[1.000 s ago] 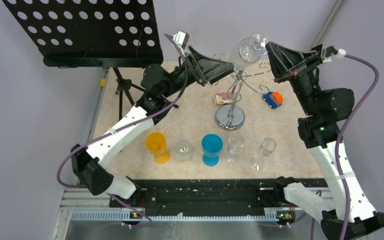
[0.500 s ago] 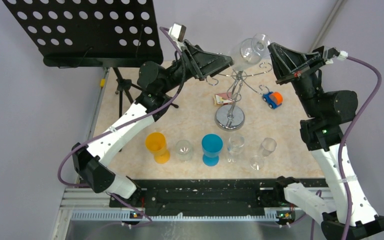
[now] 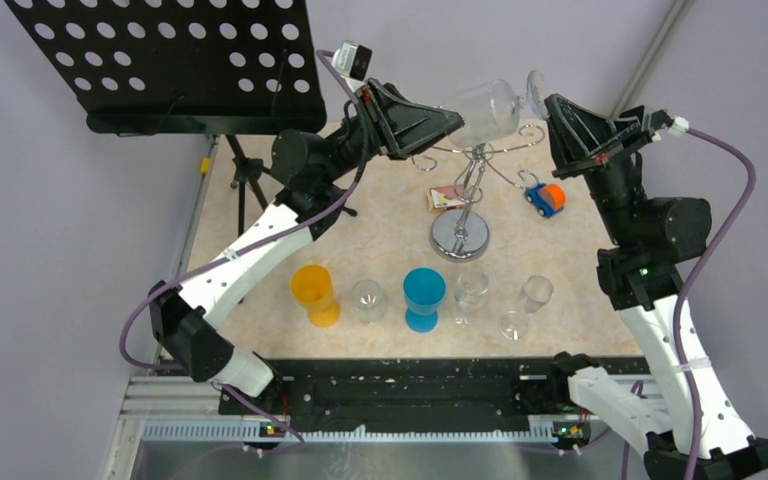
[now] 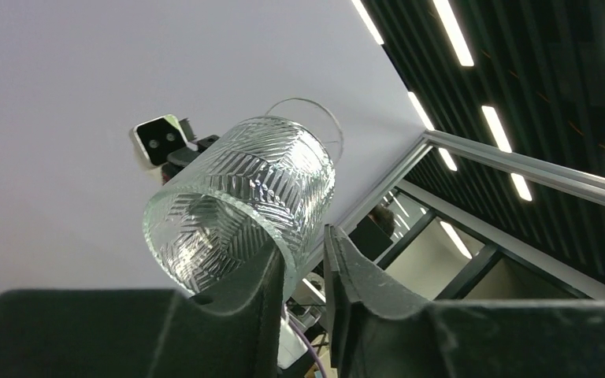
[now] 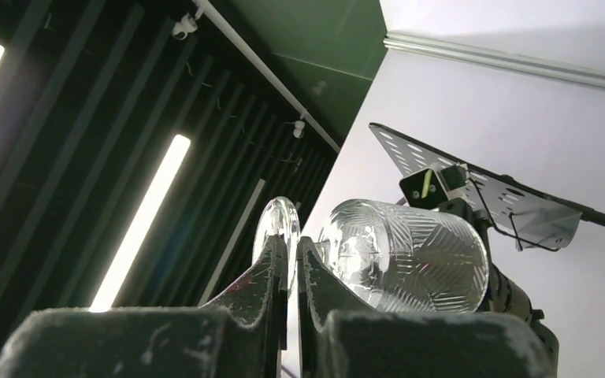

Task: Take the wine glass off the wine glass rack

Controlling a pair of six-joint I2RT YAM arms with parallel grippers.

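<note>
The clear cut-pattern wine glass [image 3: 485, 108] hangs on its side in the air above the wine glass rack [image 3: 460, 238], apart from the rack's curled arms. My right gripper [image 3: 550, 100] is shut on the glass's round foot [image 5: 277, 228], seen edge-on between its fingers [image 5: 293, 248]. My left gripper [image 3: 457, 118] straddles the bowl's rim [image 4: 244, 197]: one finger sits inside the bowl, the other outside. The jaws [image 4: 305, 244] stand narrow, with a sliver of gap showing beside the outer finger.
A black perforated music stand [image 3: 170, 60] rises at the back left. An orange cup [image 3: 315, 293], a blue cup [image 3: 424, 297] and several clear glasses [image 3: 471, 290] line the near table. A toy car [image 3: 545, 198] and a small card [image 3: 446, 197] lie by the rack's base.
The left gripper has risen and its jaws have narrowed from wide open to close around the bowl's rim. The glass has tipped further onto its side, and the right gripper has shifted slightly with it.
</note>
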